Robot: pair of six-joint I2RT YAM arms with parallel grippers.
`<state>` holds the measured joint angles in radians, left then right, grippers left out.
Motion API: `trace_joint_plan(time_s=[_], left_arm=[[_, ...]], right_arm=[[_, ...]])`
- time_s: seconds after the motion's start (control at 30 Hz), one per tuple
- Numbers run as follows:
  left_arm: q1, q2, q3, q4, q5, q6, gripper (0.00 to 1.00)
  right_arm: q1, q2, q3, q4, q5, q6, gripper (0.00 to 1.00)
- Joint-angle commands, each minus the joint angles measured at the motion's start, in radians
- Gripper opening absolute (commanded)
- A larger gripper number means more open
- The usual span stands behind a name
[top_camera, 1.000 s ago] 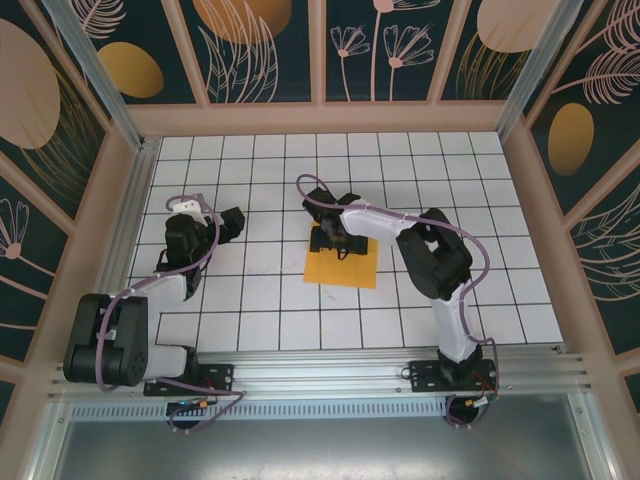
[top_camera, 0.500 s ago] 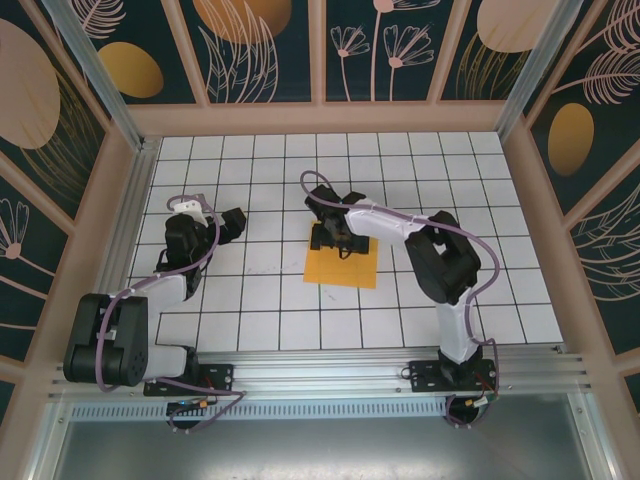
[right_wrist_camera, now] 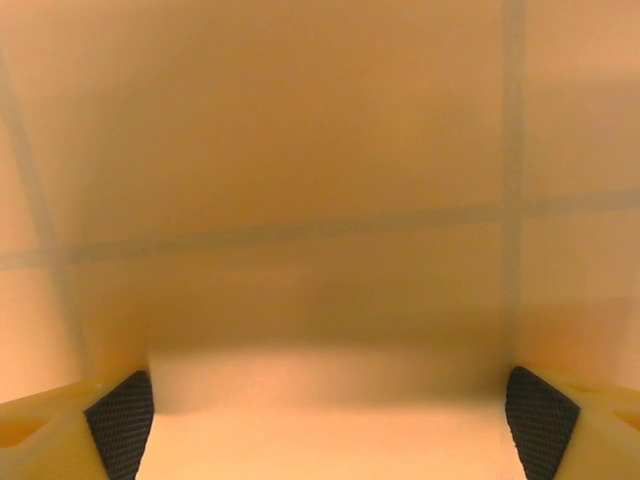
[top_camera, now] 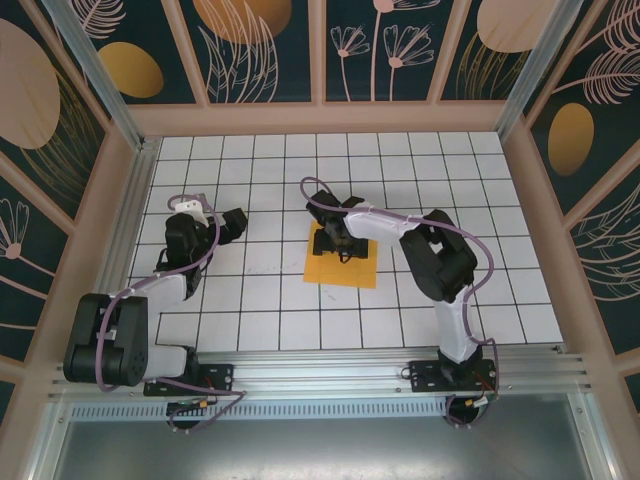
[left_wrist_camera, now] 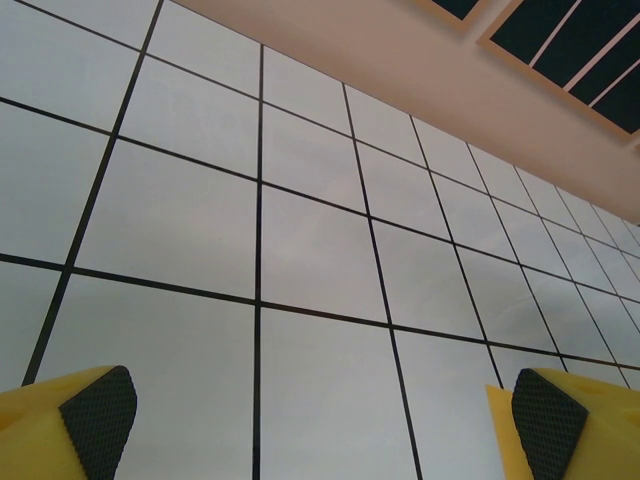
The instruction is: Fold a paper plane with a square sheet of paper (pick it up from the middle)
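The square sheet of paper (top_camera: 345,266) is orange and lies flat on the gridded table near the middle. My right gripper (top_camera: 335,240) points down over the sheet's far half, very close to it. In the right wrist view the orange sheet (right_wrist_camera: 320,200) is blurred and very near, with grid lines showing faintly through it. There my right gripper (right_wrist_camera: 330,425) is open, its black pads (right_wrist_camera: 120,425) wide apart at the bottom corners. My left gripper (top_camera: 232,222) hovers over bare tiles to the left of the sheet. It stands open (left_wrist_camera: 320,415) with nothing between its fingers.
The white gridded table (top_camera: 260,300) is boxed in by tan walls (top_camera: 320,118) at the back and both sides. An aluminium rail (top_camera: 330,365) carrying both arm bases runs along the near edge. Bare tiles (left_wrist_camera: 300,250) lie under the left gripper.
My right gripper has shifted slightly toward the near side and come closer to the sheet. The left arm has not moved.
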<state>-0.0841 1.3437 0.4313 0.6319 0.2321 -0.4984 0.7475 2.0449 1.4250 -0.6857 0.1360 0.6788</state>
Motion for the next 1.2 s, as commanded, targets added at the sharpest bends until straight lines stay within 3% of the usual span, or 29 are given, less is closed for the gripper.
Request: trace_joint_plan(time_s=[0.0, 0.8, 0.9, 1.03, 1.17], left_arm=[[-0.005, 0.008, 0.026, -0.001, 0.026, 0.020, 0.99], [-0.005, -0.010, 0.019, -0.009, 0.026, 0.024, 0.99], [-0.004, -0.015, 0.019, -0.010, 0.024, 0.028, 0.99], [-0.005, -0.014, 0.020, -0.011, 0.024, 0.026, 0.99], [-0.005, -0.017, 0.020, -0.014, 0.023, 0.029, 0.99]], right_arm=[[-0.009, 0.032, -0.029, -0.007, -0.027, -0.021, 0.85], [-0.012, -0.017, 0.055, -0.063, 0.040, -0.049, 0.66], [-0.015, -0.042, 0.052, -0.050, 0.032, -0.062, 0.55], [-0.022, -0.047, 0.060, -0.065, 0.043, -0.067, 0.56], [-0.019, -0.042, 0.062, -0.073, 0.045, -0.061, 0.78]])
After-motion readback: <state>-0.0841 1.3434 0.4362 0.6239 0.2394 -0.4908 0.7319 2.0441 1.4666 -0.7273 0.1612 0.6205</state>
